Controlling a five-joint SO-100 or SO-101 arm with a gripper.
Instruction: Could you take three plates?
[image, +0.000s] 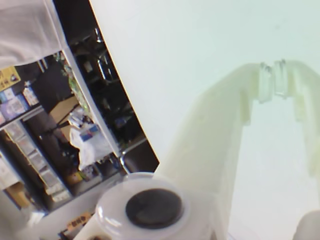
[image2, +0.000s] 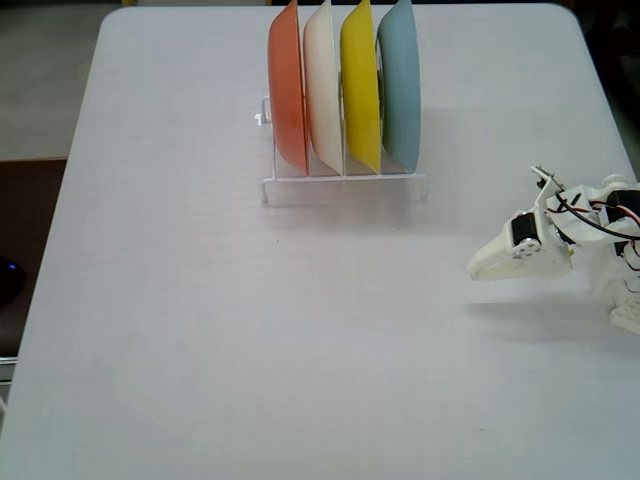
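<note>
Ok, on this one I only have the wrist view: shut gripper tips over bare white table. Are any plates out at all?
Observer: Yes. The fixed view shows four plates standing on edge in a white wire rack at the far side of the table.
Operator: Which colours, in what order?
Observer: Left to right in that view: orange plate, cream-white plate, yellow plate, grey-blue plate.
Operator: Is the gripper near them?
Observer: No. The gripper sits low over the table to the lower right of the rack, clear of it, its tip pointing left.
</note>
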